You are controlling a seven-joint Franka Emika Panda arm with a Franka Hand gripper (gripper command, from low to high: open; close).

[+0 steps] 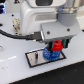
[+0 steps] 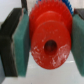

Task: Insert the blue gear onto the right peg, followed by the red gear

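Your gripper (image 1: 56, 46) is filled by the red gear (image 2: 49, 39). Directly beneath, the blue gear (image 1: 48, 54) occupies the plate (image 1: 34, 59); the plate's exterior-view-left end lies open.

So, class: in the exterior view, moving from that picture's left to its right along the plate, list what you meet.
Bare grey face of the black-rimmed rectangular plate → round bright-blue toothed gear lying on the plate → round bright-red toothed gear, held in the gripper.

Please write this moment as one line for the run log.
claw: shut on red gear | blue gear: on grey plate | red gear: held above blue gear | peg: hidden
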